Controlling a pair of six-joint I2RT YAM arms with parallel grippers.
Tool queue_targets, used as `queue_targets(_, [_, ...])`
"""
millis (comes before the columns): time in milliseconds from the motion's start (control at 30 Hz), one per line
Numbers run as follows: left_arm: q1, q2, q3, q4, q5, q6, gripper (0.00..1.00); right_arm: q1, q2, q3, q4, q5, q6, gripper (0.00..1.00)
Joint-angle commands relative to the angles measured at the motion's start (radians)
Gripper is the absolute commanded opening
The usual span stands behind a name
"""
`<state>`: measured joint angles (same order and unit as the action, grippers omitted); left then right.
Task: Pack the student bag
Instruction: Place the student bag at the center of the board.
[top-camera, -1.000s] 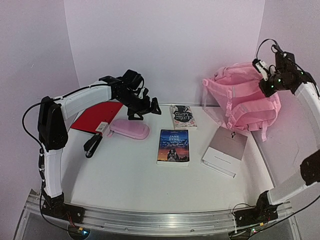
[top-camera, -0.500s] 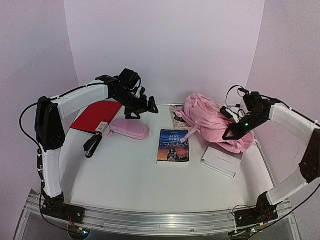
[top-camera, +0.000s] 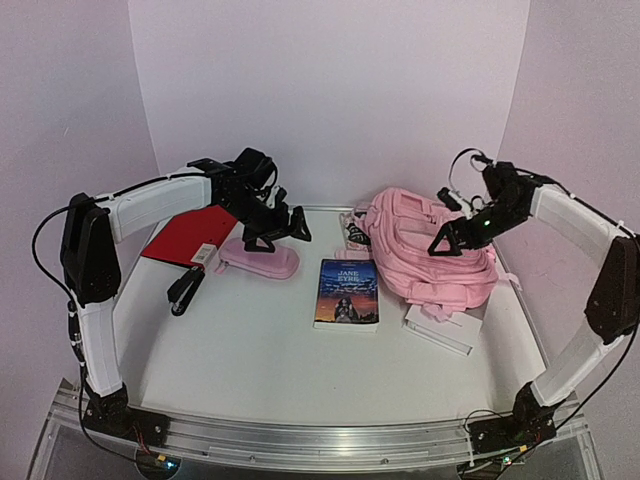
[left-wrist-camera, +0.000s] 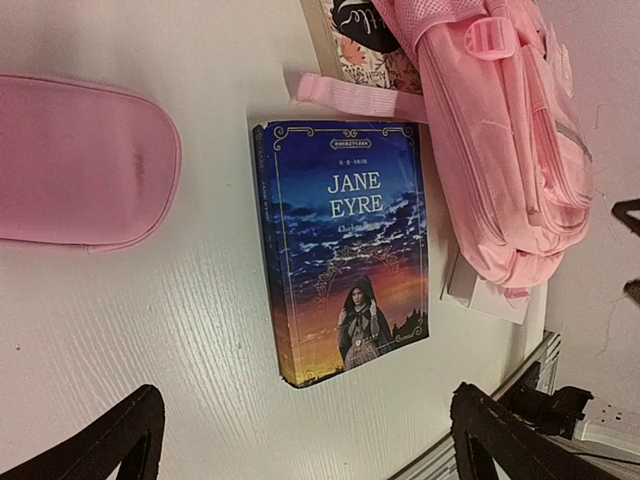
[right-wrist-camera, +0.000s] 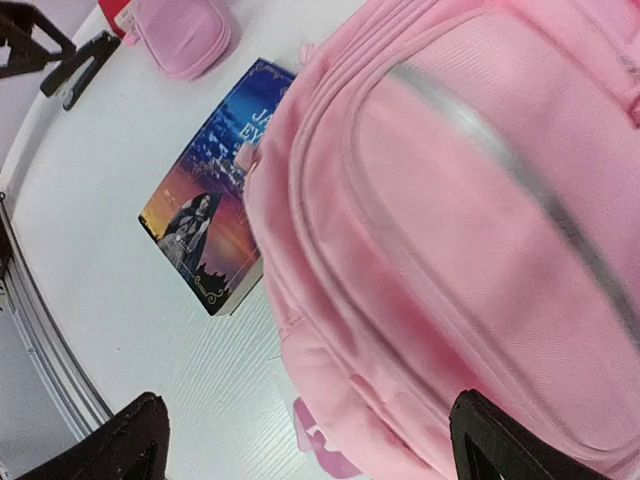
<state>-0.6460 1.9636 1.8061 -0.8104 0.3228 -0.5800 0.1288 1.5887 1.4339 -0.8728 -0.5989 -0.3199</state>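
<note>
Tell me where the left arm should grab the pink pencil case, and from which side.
Grip it across its narrow width near the middle, coming down from above. The pink pencil case lies flat, long and rounded, with bare table along both long sides, so the open fingers of the left gripper could probably straddle it. Avoid the end by the red folder.

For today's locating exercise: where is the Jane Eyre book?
In the top view the Jane Eyre book lies at mid-table, between the pink pouch on its left and the student bag on its right.
</note>
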Motion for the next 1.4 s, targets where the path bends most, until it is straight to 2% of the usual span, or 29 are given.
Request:
queue_targets(0, [0.002,-0.021,0.026,0.015,0.022,0.006,1.00,-0.216,0.034,0.126,-0.089,0.087,0.042,0.98])
queue_targets(133, [0.002,-0.001,0.045,0.005,0.019,0.012,1.00,-0.305,0.126,0.068,-0.059,0.258,0.108,0.98])
queue_targets(233, [0.002,0.004,0.060,-0.014,0.010,0.015,1.00,-0.365,0.206,0.014,-0.007,0.281,0.134,0.98])
queue_targets(333, [0.002,-0.012,0.052,-0.016,-0.007,0.011,1.00,-0.382,0.303,-0.010,0.006,0.232,0.135,0.98])
queue_targets(533, [0.004,-0.064,0.008,-0.042,-0.057,-0.008,1.00,-0.371,0.431,-0.115,0.014,-0.069,0.166,0.95])
queue_targets(633, [0.005,-0.103,-0.038,-0.037,-0.075,-0.028,1.00,-0.323,0.446,-0.153,0.059,-0.188,0.219,0.85])
queue_targets(733, [0.005,-0.135,-0.081,-0.023,-0.085,-0.044,1.00,-0.230,0.435,-0.178,0.139,-0.229,0.290,0.78])
queue_targets(933, [0.006,-0.142,-0.095,-0.036,-0.094,-0.047,1.00,-0.028,0.443,-0.175,0.296,-0.230,0.434,0.76])
queue_targets(1033, [0.006,-0.136,-0.085,-0.038,-0.090,-0.043,1.00,0.023,0.435,-0.171,0.341,-0.223,0.475,0.76])
queue_targets(1133, [0.006,-0.131,-0.073,-0.037,-0.088,-0.039,1.00,0.023,0.357,-0.156,0.299,-0.182,0.427,0.81])
queue_targets(1267, [0.008,-0.126,-0.057,-0.029,-0.078,-0.038,1.00,-0.008,0.175,-0.085,0.081,-0.062,0.163,0.89])
queue_targets(1367, [0.009,-0.123,-0.054,-0.017,-0.065,-0.040,1.00,-0.011,0.068,-0.037,0.002,-0.007,0.030,0.90])
